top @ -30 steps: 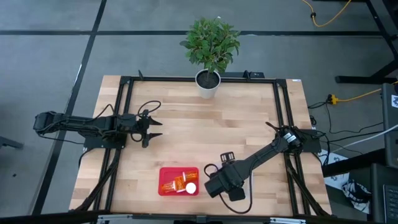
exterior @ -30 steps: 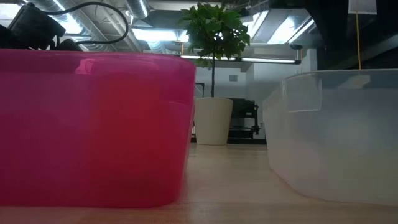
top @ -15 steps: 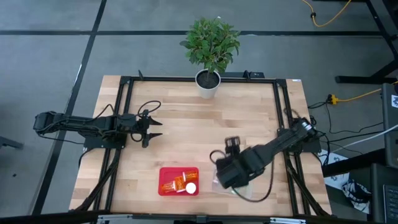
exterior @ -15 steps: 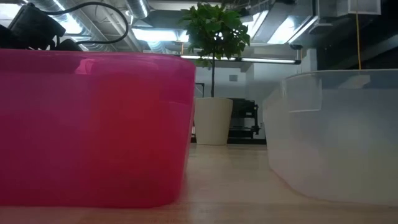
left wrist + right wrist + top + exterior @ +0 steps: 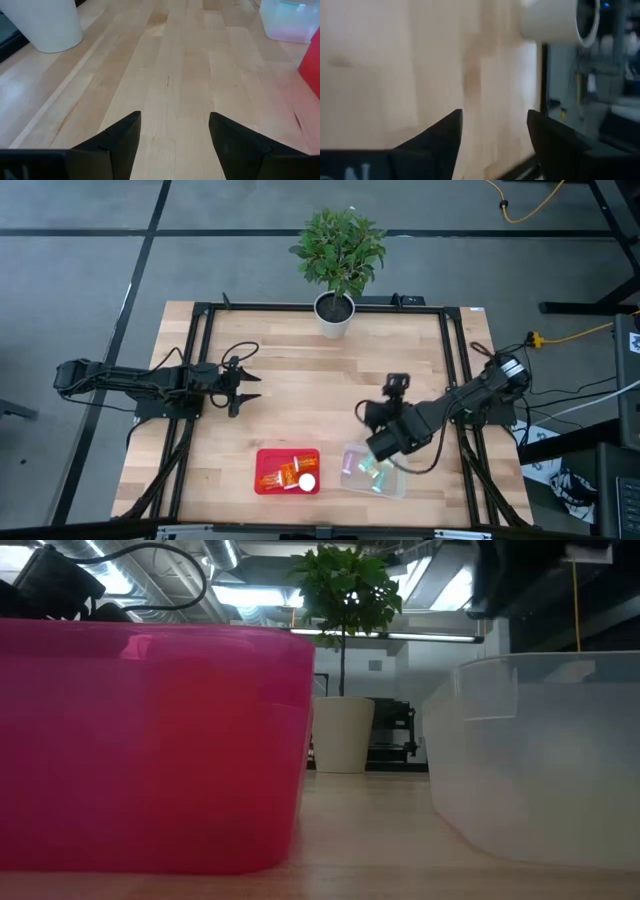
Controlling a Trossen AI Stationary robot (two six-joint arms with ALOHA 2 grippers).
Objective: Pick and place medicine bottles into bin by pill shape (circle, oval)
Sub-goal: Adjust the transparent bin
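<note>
Pale wooden planks made up the surface point(image 5: 300, 410), framed by black rails, with a leafy green plant in a white pot point(image 5: 336, 308) standing at its far edge. Near the front edge sat a shallow red plastic bin point(image 5: 288, 471) holding several small translucent orange medicine bottles with white caps point(image 5: 282, 478), lying in a loose cluster. Just beside it, to the right in the high view, sat a clear plastic bin point(image 5: 374, 471) in which a few pastel green and teal bottles point(image 5: 368, 469) showed through the walls. The right end effector point(image 5: 398, 383) hung above the surface behind the clear bin, its arm reaching in from the right rail; its two dark fingers point(image 5: 438, 135) stood apart with nothing between them, only bare wood and the white pot showing past them in the right wrist view. The left end effector point(image 5: 250, 387) waited over the left part of the surface, well apart from both bins, its fingers point(image 5: 121, 135) also spread with nothing gripped, pointing across the planks between the white pot and the clear bin. From the low view the red bin's wall point(image 5: 150, 740) filled the left and the clear bin's wall point(image 5: 540, 760) the right, with the potted plant between them farther back.
</note>
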